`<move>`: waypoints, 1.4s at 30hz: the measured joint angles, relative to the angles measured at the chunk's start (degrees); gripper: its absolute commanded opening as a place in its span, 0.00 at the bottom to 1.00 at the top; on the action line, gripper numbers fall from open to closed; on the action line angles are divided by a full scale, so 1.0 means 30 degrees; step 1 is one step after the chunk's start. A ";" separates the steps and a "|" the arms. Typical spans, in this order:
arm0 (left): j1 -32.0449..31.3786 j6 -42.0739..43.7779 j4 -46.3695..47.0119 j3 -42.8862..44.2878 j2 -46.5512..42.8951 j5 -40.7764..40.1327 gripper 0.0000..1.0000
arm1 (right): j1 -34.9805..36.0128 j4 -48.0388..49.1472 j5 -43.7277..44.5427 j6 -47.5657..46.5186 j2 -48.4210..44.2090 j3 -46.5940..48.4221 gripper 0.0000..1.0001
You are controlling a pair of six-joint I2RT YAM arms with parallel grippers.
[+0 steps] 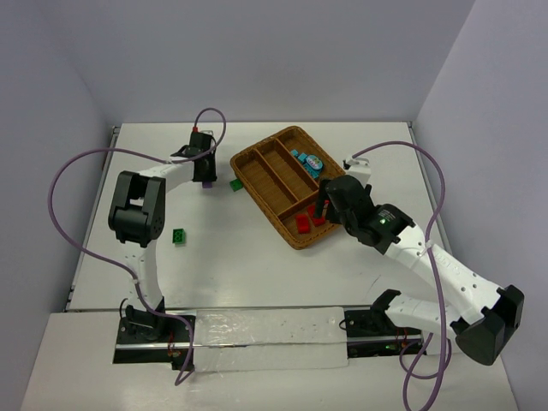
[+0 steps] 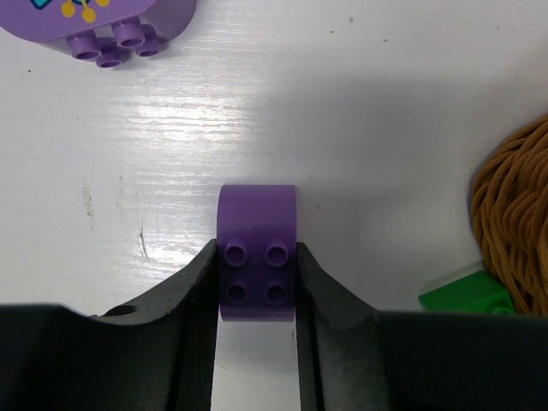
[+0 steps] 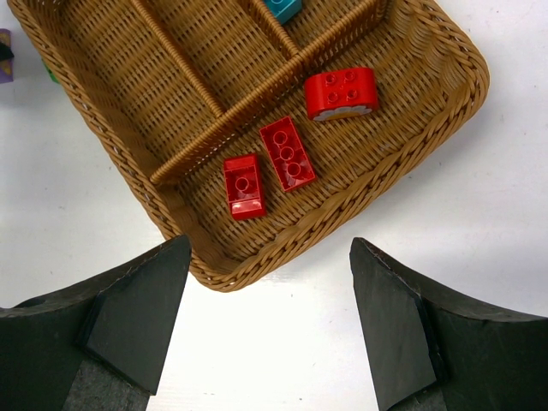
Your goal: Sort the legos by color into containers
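- White worktop (image 1: 257,265) carries a brown wicker tray (image 1: 267,181).
- Right hand (image 3: 270,317), jaws apart, hangs above the tray's crosswise compartment (image 3: 390,150), where three red bricks (image 3: 287,152) lie.
- Left hand (image 2: 257,261) is clamped on a purple four-stud brick (image 2: 257,214) outside the tray, near a green brick (image 2: 467,295) beside its rim.

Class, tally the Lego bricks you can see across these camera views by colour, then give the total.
Red bricks: 3
Teal-blue bricks: 4
Green bricks: 2
Purple bricks: 2, one gripped by the left gripper
Total: 11
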 measured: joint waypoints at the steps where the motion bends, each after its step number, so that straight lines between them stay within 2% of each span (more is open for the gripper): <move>1: -0.0015 -0.0029 -0.0036 0.0000 -0.0013 -0.0035 0.08 | 0.0003 -0.0016 0.0011 0.0001 -0.0036 0.0000 0.82; 3: -0.0029 -0.0146 -0.0142 0.0006 -0.0039 -0.0125 0.00 | 0.0003 -0.0031 0.0032 0.0007 -0.0115 0.0000 0.82; 8: -0.0049 -0.0552 -0.1591 0.0007 -0.0861 -0.0285 0.00 | 0.0010 -0.0054 0.0146 0.0023 -0.0261 0.0000 0.82; 12: -0.0379 -0.1359 -0.2620 0.0142 -0.2990 0.0091 0.00 | 0.0010 -0.0076 0.0207 0.0073 -0.0352 0.0000 0.82; 18: -0.2847 -0.3215 -0.2807 0.3842 -0.4408 0.0705 0.00 | 0.0041 -0.0076 0.0291 0.0121 -0.0370 0.0000 0.82; 24: -0.5085 -0.5543 -0.2399 0.7813 -0.2102 0.1684 0.00 | 0.0061 -0.0094 0.0370 0.0147 -0.0473 0.0000 0.83; 32: -0.5307 -0.7898 -0.1779 0.8888 0.1852 0.2753 0.00 | 0.0085 -0.0314 0.0522 0.0267 -0.0676 0.0000 0.83; 35: -0.5416 -0.8470 -0.1664 0.8888 0.2631 0.3059 0.02 | 0.0090 -0.0386 0.0572 0.0334 -0.0855 0.0000 0.83; 39: -0.5614 -0.9001 -0.1160 0.8889 0.2975 0.3557 0.10 | 0.0090 -0.0462 0.0774 0.0344 -0.1098 0.0000 0.83; 41: -0.5707 -0.9204 -0.0933 0.8949 0.3069 0.3766 0.16 | 0.0090 -0.0470 0.0835 0.0344 -0.1094 0.0000 0.83; 42: -0.5751 -0.9264 -0.0899 0.9065 0.3166 0.3838 0.24 | 0.0090 -0.0489 0.0851 0.0344 -0.1094 -0.0003 0.83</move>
